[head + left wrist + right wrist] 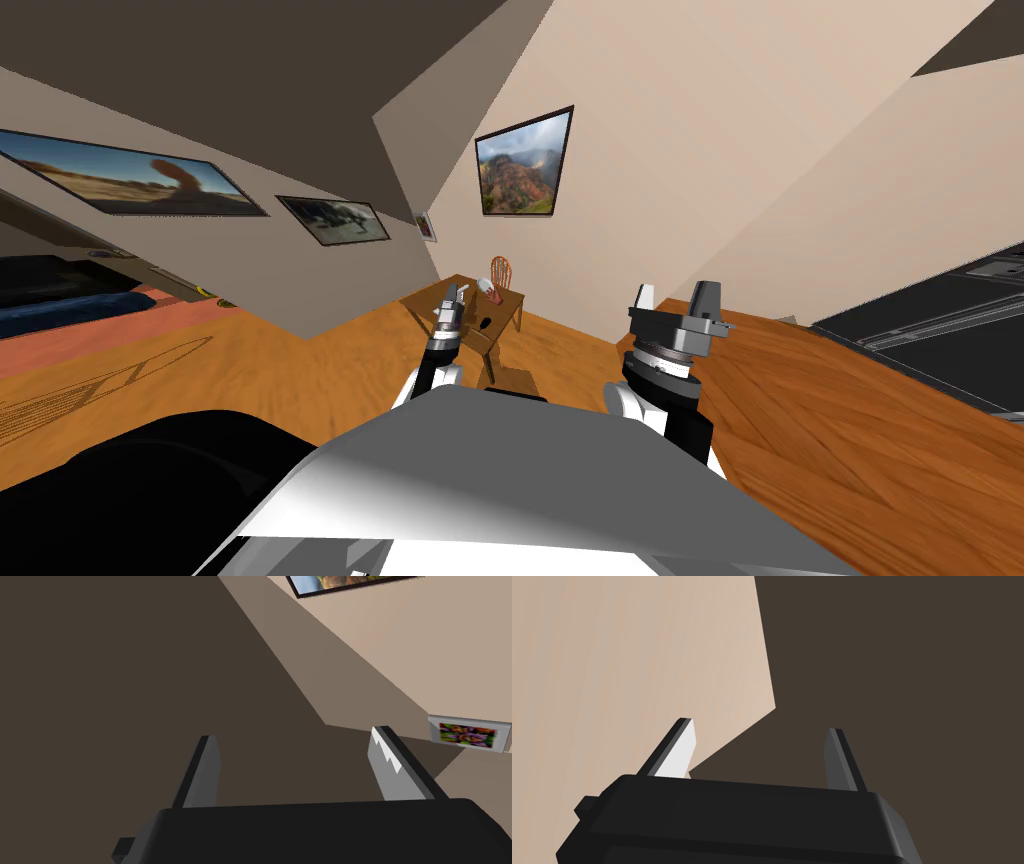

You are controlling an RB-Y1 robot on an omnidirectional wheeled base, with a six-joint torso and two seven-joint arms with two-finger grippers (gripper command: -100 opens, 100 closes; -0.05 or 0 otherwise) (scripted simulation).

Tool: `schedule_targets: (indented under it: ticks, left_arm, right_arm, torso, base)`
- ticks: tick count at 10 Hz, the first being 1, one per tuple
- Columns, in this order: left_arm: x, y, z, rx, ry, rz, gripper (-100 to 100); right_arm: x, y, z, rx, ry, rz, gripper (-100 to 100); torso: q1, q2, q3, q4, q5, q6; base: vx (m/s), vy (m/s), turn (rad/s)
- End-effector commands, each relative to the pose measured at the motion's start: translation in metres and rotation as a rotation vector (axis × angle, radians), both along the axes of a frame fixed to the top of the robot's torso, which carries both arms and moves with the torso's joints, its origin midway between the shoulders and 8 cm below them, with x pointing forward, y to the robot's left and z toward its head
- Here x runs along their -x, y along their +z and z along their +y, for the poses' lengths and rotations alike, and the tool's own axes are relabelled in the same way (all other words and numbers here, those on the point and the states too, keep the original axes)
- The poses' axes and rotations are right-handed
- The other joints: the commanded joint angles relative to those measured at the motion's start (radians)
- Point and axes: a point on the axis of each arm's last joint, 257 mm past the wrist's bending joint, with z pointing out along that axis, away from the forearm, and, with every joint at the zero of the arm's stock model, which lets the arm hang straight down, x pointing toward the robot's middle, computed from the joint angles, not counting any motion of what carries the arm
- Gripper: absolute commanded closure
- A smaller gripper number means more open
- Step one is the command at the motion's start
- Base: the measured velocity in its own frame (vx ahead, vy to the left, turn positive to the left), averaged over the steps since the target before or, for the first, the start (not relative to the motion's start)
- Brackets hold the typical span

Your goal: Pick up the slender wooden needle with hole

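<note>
Left tool [295, 743] and right tool [759, 728] are held released, fingers apart, empty. The slender wooden needle cannot be distinguished; it is presumed among small items [484, 286] near the far edge of the small brown wooden counter [422, 298], well ahead. It is judged light, stiff, easily snapped; mid-shaft hold advised.

needle: too small for me to make out | where: I can read only a few tiny items on the far wooden desk [425, 298] | pose, colour, hole: cannot tell
</note>
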Motion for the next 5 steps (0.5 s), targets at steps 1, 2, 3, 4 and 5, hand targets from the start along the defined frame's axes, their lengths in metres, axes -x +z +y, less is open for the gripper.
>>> schedule_targets:
  ticks: [1, 2, 3, 4, 5]
  left_arm:
    - [0.000, -0.007, -0.002, -0.025, -0.019, 0.020, -100]
    - [0.001, -0.013, -0.004, -0.041, -0.034, 0.040, -100]
    - [0.002, -0.021, -0.005, -0.055, -0.050, 0.064, -100]
    - [0.003, -0.031, -0.006, -0.066, -0.065, 0.092, -100]
    - [0.004, -0.042, -0.006, -0.073, -0.080, 0.125, -100]
  right_arm:
    - [0.000, 0.000, 0.000, 0.000, 0.000, 0.000, 0]
    - [0.000, 0.000, 0.000, 0.000, 0.000, 0.000, 0]
    - [0.000, 0.000, 0.000, 0.000, 0.000, 0.000, 0]
    - [0.000, 0.000, 0.000, 0.000, 0.000, 0.000, 0]
    - [0.000, 0.000, 0.000, 0.000, 0.000, 0.000, 0]
  torso:
    - [0.000, 0.000, 0.000, 0.000, 0.000, 0.000]
    - [0.000, 0.000, 0.000, 0.000, 0.000, 0.000]
    - [-0.001, -0.001, 0.000, 0.000, 0.000, 0.000]
    - [-0.001, -0.001, -0.001, 0.000, 0.000, 0.000]
    - [-0.002, -0.001, -0.001, 0.000, 0.000, 0.000]
  base:
    - [0.005, -0.010, -0.037]
    - [0.019, -0.021, -0.056]
    - [0.018, -0.026, -0.050]
    - [0.020, -0.033, -0.072]
    - [0.035, -0.043, -0.079]
